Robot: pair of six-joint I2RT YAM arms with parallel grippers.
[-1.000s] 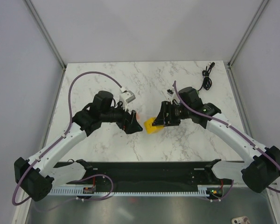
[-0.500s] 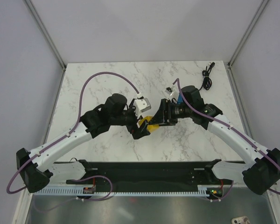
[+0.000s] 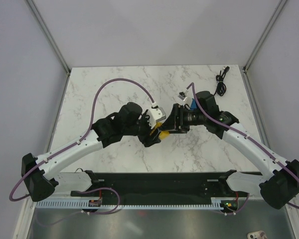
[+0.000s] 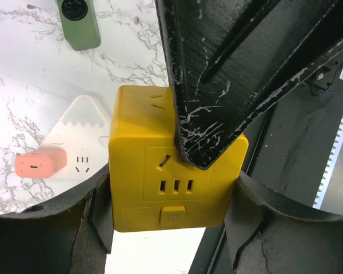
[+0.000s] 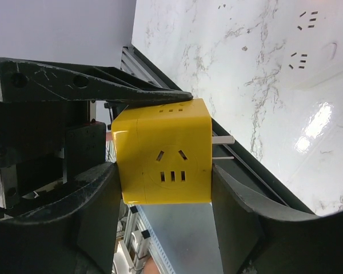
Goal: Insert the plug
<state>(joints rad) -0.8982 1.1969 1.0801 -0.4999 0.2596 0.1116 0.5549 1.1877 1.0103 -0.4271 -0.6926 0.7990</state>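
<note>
Green adapter (image 4: 79, 21) and white socket (image 4: 83, 134) lie beyond yellow cube plug (image 4: 160, 194).

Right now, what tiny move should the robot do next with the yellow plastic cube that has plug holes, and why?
Probably the left gripper should squeeze the yellow plastic cube adapter fully tight. It sits on both sides of the cube, but a firm pinch is not clear. The right gripper clamps the same cube, so if it let go first, the cube might drop.
</note>
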